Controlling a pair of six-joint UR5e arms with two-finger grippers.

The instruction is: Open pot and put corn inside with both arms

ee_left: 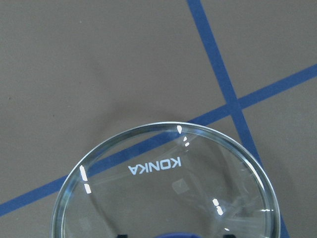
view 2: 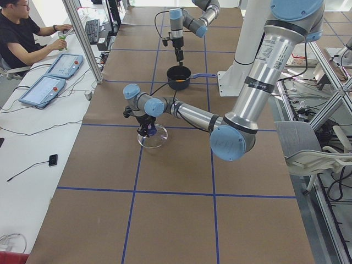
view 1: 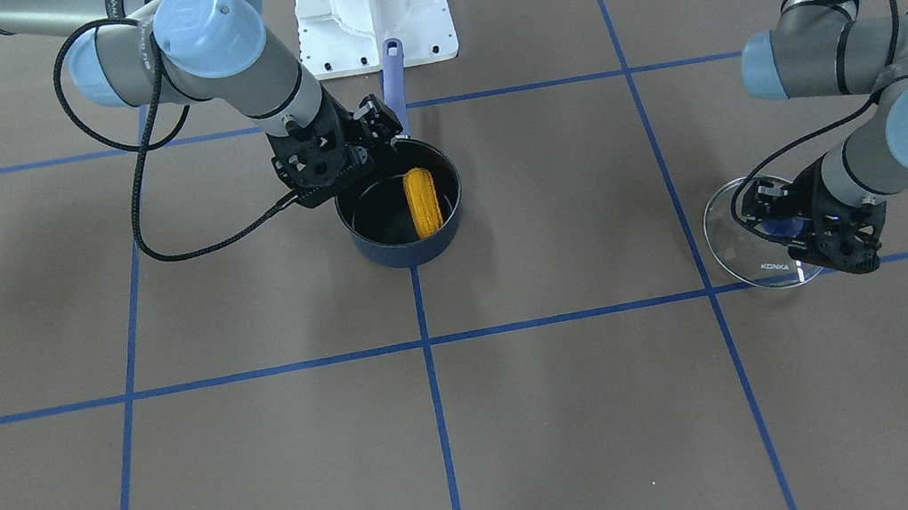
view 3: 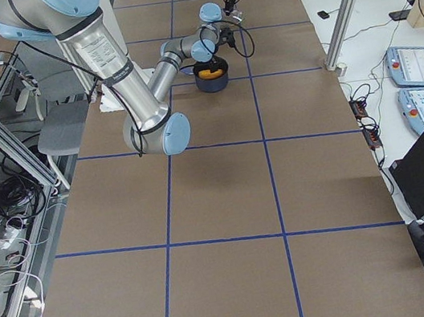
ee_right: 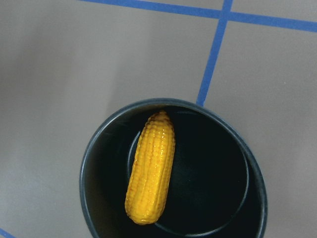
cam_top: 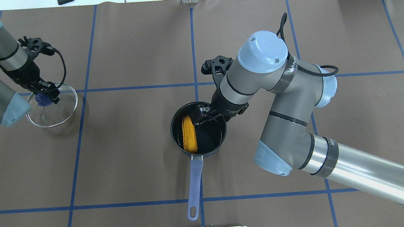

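The dark navy pot stands open at the table's middle, its lavender handle pointing toward the robot. The orange-yellow corn lies inside it, and shows in the right wrist view with no fingers on it. My right gripper hovers open over the pot's far rim, just beside the corn. The glass KONKA lid sits low at the table's far left. My left gripper is shut on its blue knob. I cannot tell if the lid rests on the table.
The white base mount stands at the robot's side of the table, close to the handle's end. Blue tape lines grid the brown table. An operator sits at a side desk with tablets.
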